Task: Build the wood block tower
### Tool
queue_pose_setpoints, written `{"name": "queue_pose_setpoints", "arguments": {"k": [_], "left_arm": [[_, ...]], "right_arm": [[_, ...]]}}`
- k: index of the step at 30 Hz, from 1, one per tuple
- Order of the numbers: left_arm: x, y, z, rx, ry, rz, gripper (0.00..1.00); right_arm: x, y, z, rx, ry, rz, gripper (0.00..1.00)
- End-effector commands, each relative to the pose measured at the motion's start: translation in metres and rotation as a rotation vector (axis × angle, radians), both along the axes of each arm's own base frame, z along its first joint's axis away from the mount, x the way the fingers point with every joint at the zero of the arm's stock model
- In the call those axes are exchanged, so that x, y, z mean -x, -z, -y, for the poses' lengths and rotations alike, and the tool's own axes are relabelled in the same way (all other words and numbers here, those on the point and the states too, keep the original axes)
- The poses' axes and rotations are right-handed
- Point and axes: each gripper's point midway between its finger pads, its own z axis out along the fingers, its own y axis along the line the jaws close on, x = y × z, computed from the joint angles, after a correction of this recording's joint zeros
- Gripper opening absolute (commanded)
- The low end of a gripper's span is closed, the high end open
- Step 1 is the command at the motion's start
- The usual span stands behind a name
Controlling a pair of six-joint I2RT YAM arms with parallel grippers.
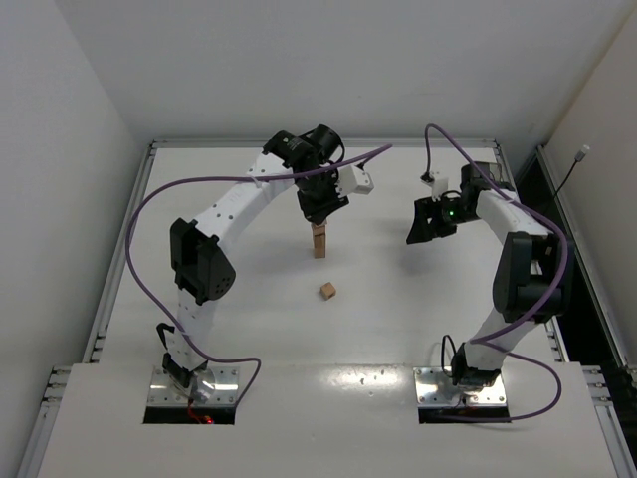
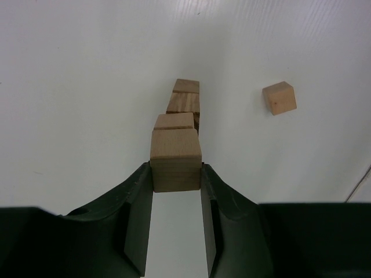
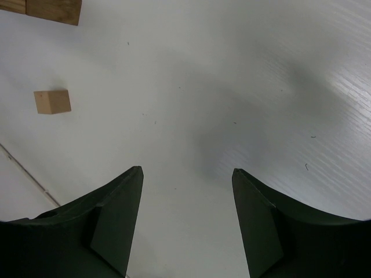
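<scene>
Your left gripper is clamped on a wood block, one finger against each side face, directly over the tower near the middle of the table. In the wrist view the column's lower blocks look slightly staggered. You cannot tell whether the clamped piece touches the one beneath. A loose cube lies near the tower, on the side toward the arm bases. Your right gripper hangs well off to the right, jaws wide apart above the tabletop
</scene>
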Motion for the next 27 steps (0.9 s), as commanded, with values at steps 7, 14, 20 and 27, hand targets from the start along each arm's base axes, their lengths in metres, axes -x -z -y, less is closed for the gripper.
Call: {"name": "queue_pose_setpoints", "arguments": {"k": [7, 14, 20, 27], "left_arm": [[0.000, -0.016, 0.004, 0.022, -0.003, 0.038, 0.00], [0.001, -0.013, 0.003, 0.017, -0.003, 0.030, 0.01], [0.001, -0.010, 0.001, 0.005, -0.007, 0.028, 0.02], [0.002, -0.007, 0.000, -0.001, -0.007, 0.021, 0.02]], "right_arm": [[-0.016, -0.015, -0.005, -0.021, -0.021, 0.063, 0.59], [-0.016, -0.012, -0.005, -0.022, -0.021, 0.054, 0.59], [-0.016, -0.012, -0.005, -0.022, -0.021, 0.054, 0.59], [-0.016, -0.012, -0.005, -0.022, -0.021, 0.054, 0.59]]}}
